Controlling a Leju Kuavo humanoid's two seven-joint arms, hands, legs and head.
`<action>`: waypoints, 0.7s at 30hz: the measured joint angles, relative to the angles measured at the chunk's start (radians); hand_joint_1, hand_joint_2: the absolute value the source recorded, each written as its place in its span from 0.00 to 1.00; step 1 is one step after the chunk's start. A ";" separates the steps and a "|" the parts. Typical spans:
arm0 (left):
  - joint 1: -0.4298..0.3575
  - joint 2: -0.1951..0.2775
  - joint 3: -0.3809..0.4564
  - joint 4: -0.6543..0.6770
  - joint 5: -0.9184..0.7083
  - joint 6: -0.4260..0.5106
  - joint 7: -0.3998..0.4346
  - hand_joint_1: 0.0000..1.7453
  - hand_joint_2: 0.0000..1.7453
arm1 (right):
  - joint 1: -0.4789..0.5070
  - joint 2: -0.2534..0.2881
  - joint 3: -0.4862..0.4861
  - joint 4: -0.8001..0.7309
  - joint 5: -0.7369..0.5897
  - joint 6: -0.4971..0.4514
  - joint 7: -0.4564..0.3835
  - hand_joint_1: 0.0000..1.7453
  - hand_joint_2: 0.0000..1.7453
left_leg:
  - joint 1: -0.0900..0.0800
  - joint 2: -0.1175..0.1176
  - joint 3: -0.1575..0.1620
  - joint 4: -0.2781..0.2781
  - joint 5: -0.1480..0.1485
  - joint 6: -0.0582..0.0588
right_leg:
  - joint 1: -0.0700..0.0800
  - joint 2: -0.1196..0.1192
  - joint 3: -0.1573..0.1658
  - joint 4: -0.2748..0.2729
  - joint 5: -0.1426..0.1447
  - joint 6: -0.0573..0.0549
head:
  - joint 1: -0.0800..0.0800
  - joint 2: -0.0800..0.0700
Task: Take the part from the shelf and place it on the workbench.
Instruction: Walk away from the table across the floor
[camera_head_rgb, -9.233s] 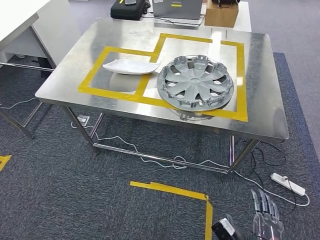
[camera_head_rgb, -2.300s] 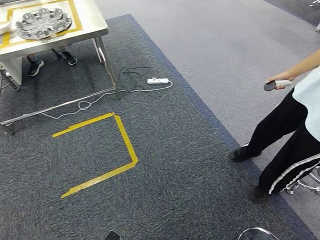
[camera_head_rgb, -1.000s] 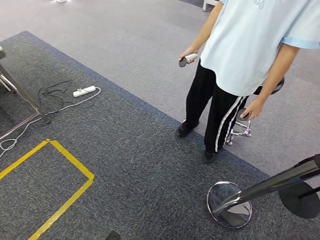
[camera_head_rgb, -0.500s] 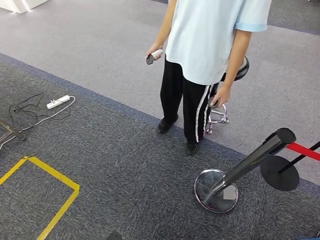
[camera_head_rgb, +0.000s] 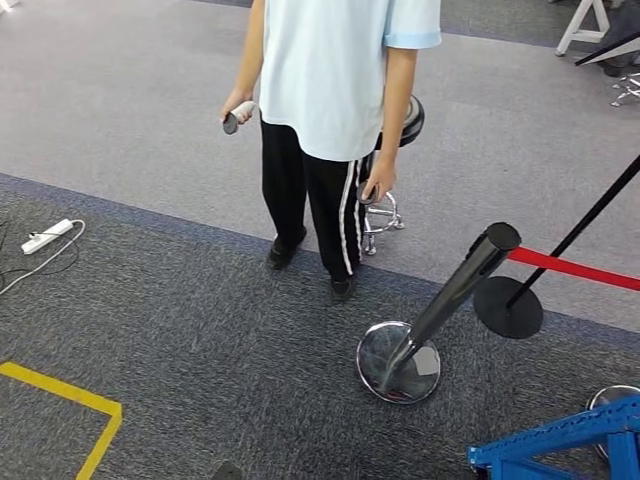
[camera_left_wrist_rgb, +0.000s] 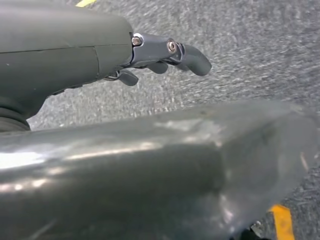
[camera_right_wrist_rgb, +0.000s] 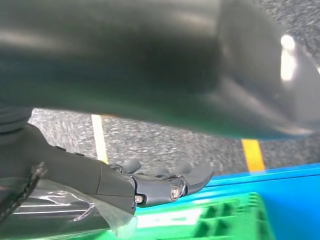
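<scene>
1. Left hand (camera_left_wrist_rgb: 166, 52): fingers loosely extended, holding nothing, above grey carpet (camera_head_rgb: 189, 330)
2. Right hand (camera_right_wrist_rgb: 166, 182): same, empty, beside blue shelf frame (camera_head_rgb: 558, 440); part's whereabouts: cannot tell
3. Person (camera_head_rgb: 332, 90) stands near tilted stanchion (camera_head_rgb: 453, 290)

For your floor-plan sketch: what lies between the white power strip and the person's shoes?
In the head view, bare dark carpet lies between the power strip and the person's shoes.
</scene>
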 joint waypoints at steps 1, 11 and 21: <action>-0.001 -0.001 0.000 0.000 0.000 0.000 0.000 0.00 0.00 | 0.002 0.000 0.000 0.000 0.000 0.000 0.000 0.00 0.00 | 0.002 0.011 0.003 -0.008 0.004 0.002 | 0.001 -0.011 -0.006 0.005 -0.004 0.004 | 0.001 0.000; -0.001 -0.003 0.001 0.000 -0.001 -0.003 0.002 0.00 0.00 | -0.001 -0.006 0.000 0.003 0.000 -0.001 0.001 0.00 0.00 | -0.005 0.157 0.015 -0.018 -0.003 0.001 | -0.008 -0.190 -0.021 0.065 -0.026 0.031 | 0.010 0.000; -0.005 -0.005 0.001 0.000 -0.002 -0.003 0.004 0.00 0.00 | -0.005 -0.011 0.000 0.007 0.005 -0.002 -0.001 0.00 0.00 | 0.002 0.076 -0.082 0.246 -0.155 -0.040 | -0.001 -0.123 0.018 -0.005 -0.004 -0.026 | -0.004 0.000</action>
